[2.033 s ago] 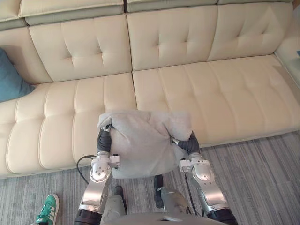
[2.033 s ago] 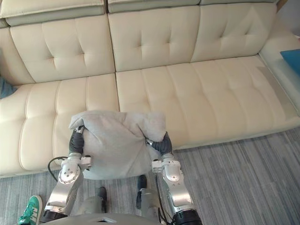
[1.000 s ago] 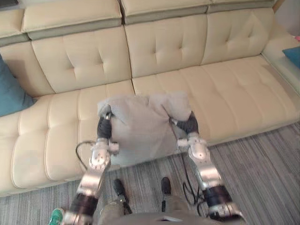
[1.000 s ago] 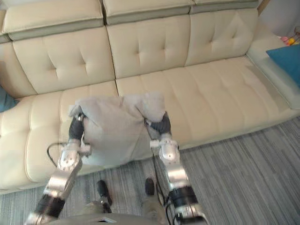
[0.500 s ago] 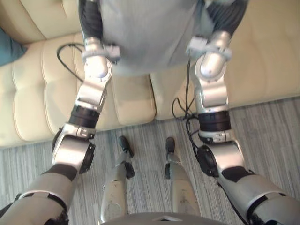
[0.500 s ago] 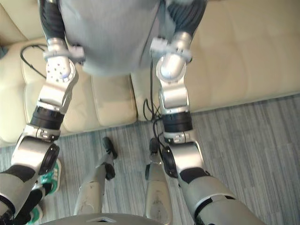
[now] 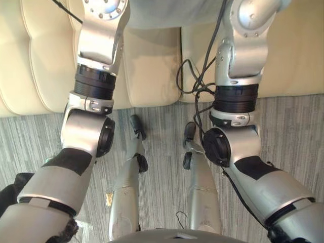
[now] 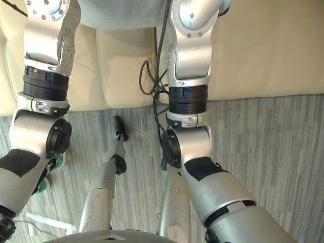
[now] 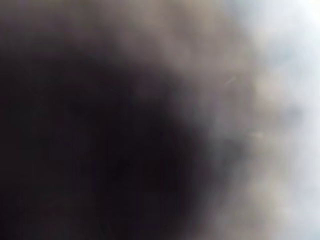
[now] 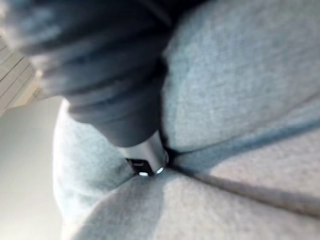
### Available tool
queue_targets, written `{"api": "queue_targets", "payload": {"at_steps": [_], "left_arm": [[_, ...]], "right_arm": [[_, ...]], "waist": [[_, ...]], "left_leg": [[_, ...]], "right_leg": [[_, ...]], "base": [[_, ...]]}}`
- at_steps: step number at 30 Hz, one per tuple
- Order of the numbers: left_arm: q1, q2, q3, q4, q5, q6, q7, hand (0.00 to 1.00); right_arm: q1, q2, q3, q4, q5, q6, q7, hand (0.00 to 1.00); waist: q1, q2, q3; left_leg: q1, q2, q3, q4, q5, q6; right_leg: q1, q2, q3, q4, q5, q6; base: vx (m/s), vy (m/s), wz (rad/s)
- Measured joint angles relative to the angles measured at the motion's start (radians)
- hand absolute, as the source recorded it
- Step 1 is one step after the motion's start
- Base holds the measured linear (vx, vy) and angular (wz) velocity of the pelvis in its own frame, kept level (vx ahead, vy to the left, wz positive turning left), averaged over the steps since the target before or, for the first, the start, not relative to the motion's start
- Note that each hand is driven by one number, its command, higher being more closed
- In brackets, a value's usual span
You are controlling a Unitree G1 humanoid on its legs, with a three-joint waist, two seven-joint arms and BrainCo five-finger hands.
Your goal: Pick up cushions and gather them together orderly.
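Right wrist view: right hand (image 10: 115, 85) sunk in cushion (image 10: 240, 70), fingers' state I cannot tell. Up at twelve o'clock, a loose squeeze could drop it onto the sofa (image 7: 152, 66).

Extended straight forward, side by side, roughly parallel: left arm (image 7: 96, 55) and right arm (image 7: 238, 61) — elbows nearly straight. Dark ribbed cover of right hand (image 10: 100, 85) seen close in its wrist view.

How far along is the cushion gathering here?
Done: one grey cushion looks picked up. In hand: it is held over the sofa, with the right hand pressed into it. Left: placing it neatly with the rest.
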Motion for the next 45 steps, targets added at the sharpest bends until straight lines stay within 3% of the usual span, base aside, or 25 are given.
{"api": "queue_targets", "payload": {"at_steps": [1,4,7,9,18,22,30,33,38,41,45], "left_arm": [[-0.009,0.000,0.003,0.007,0.000,0.000,0.001,0.00],[-0.018,-0.009,0.035,0.026,-0.001,0.004,0.001,0.00],[-0.014,-0.012,0.053,0.061,-0.002,0.010,-0.003,0.00],[-0.007,-0.016,0.070,0.063,-0.005,0.010,-0.004,0.00],[-0.004,0.008,0.072,0.050,-0.006,0.005,-0.034,0.00],[0.012,0.081,0.070,0.054,-0.006,0.008,-0.071,0.00],[0.135,0.320,0.082,0.070,-0.034,0.008,-0.142,0.00],[0.280,0.358,0.172,0.033,-0.078,0.007,-0.158,0.00],[0.710,0.347,0.366,-0.157,-0.188,-0.012,-0.184,0.00],[0.960,0.265,0.420,-0.261,-0.220,-0.026,-0.214,0.00],[1.251,0.120,0.422,-0.367,-0.266,-0.082,-0.286,0.00]], "right_arm": [[-0.012,-0.001,-0.002,0.000,0.001,0.000,-0.006,0.00],[-0.046,-0.006,-0.008,0.003,0.007,0.000,-0.014,0.00],[-0.059,-0.028,-0.029,0.026,0.029,0.002,-0.016,0.00],[-0.086,-0.045,-0.027,0.061,0.033,0.002,-0.015,0.00],[-0.100,-0.158,0.013,0.081,0.061,0.003,0.019,0.00],[-0.084,-0.216,0.014,0.132,0.109,0.006,0.044,0.00],[-0.048,-0.504,0.034,0.195,0.221,0.019,0.131,0.00],[0.079,-0.574,-0.012,0.166,0.272,0.019,0.152,0.00],[0.524,-0.593,-0.136,-0.106,0.295,0.016,0.184,0.00],[0.796,-0.574,-0.155,-0.239,0.295,0.013,0.243,0.00],[1.150,-0.408,-0.147,-0.425,0.294,-0.056,0.373,0.00]], "waist": [[0.001,0.000,0.000],[0.003,0.001,0.001],[0.006,0.001,0.001],[0.006,0.006,0.011],[-0.001,0.005,0.033],[-0.007,0.005,0.038],[-0.026,0.004,0.038],[-0.037,0.004,0.038],[-0.052,0.003,0.039],[-0.052,0.001,0.038],[-0.058,-0.015,0.031]], "left_leg": [[-0.010,-0.001,0.008,-0.009,0.002,-0.003],[-0.047,-0.013,0.023,-0.030,0.021,-0.022],[-0.073,-0.031,0.017,-0.040,0.054,-0.011],[-0.080,-0.032,0.016,-0.047,0.075,-0.038],[-0.104,-0.024,0.017,-0.046,0.054,-0.059],[-0.104,-0.022,0.018,-0.046,0.045,-0.058],[-0.100,-0.005,0.016,0.000,0.061,-0.040],[-0.089,0.019,0.009,0.041,0.032,-0.032],[-0.048,0.032,0.015,0.101,-0.031,0.025],[0.025,0.045,0.008,0.140,-0.055,0.029],[0.143,0.063,-0.011,0.189,-0.124,0.019]], "right_leg": [[-0.015,-0.003,-0.002,0.005,-0.001,0.000],[-0.072,-0.021,-0.004,0.037,-0.023,0.001],[-0.119,-0.045,-0.007,0.099,-0.067,0.001],[-0.126,-0.050,-0.016,0.116,-0.087,-0.001],[-0.153,-0.051,-0.030,0.133,-0.102,-0.008],[-0.153,-0.048,-0.031,0.133,-0.103,-0.008],[-0.119,-0.042,-0.044,0.134,-0.108,-0.016],[-0.079,-0.029,-0.061,0.132,-0.113,-0.025],[-0.020,-0.028,-0.057,0.144,-0.135,-0.023],[0.079,-0.022,-0.064,0.128,-0.141,-0.021],[0.242,-0.012,-0.084,0.089,-0.172,-0.020]], "base": [[0.03,0.000,0.18],[0.03,-0.005,0.24],[0.02,-0.050,0.34],[0.00,-0.086,0.27],[-0.03,-0.092,0.04],[-0.05,-0.086,-0.01],[-0.06,-0.108,0.01],[-0.04,-0.129,-0.02],[-0.01,-0.105,-0.06],[0.01,-0.104,-0.07],[0.02,-0.114,-0.03]]}}
